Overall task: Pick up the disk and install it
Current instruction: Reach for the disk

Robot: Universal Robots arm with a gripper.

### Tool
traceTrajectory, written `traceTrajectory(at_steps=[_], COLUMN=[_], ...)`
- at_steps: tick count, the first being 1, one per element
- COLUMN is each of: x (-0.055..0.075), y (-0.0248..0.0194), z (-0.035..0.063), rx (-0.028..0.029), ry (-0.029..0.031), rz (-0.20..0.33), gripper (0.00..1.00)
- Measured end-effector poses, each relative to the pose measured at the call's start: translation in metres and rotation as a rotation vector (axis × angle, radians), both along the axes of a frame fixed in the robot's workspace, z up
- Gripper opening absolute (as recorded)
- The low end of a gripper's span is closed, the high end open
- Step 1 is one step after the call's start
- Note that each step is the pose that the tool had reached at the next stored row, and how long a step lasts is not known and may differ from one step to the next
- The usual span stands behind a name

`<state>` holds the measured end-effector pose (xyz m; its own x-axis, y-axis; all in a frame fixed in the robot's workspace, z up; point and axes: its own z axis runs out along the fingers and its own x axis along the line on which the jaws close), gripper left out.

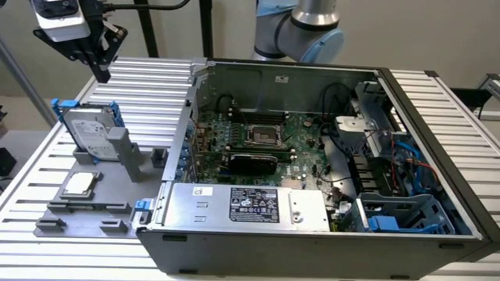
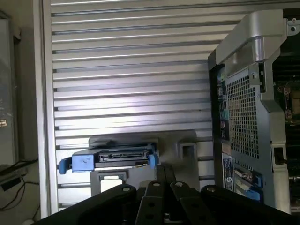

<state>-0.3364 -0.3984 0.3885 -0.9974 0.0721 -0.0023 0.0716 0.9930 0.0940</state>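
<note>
Silver-grey with a white label and blue rails, the disk (image 1: 90,130) stands on edge in a grey holder (image 1: 125,153) on the ribbed metal table (image 1: 149,82), at the exterior view's left and just beside the open computer case (image 1: 312,152). Your gripper (image 1: 102,74) hangs in the air above the disk and well apart from it, its fingers pressed together with nothing between them. From the wrist view you look down past the closed gripper (image 2: 164,174) at the disk's (image 2: 117,157) connector end, with the case's perforated rear panel (image 2: 243,117) off to one side.
</note>
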Motion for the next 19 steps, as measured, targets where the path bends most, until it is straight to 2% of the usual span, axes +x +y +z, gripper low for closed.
traceTrajectory(at_steps=[7, 11, 17, 19], x=[-0.032, -0.05, -0.067, -0.073], y=[0.0012, 0.0035, 0.013, 0.0166], z=[-0.0015, -0.0022, -0.0039, -0.0046], rx=[-0.0175, -0.029, -0.0556, -0.0624], ry=[0.013, 0.0219, 0.024, 0.0242], rz=[0.0, 0.0, 0.0, 0.0], gripper=[0.11, 0.11, 0.11, 0.11])
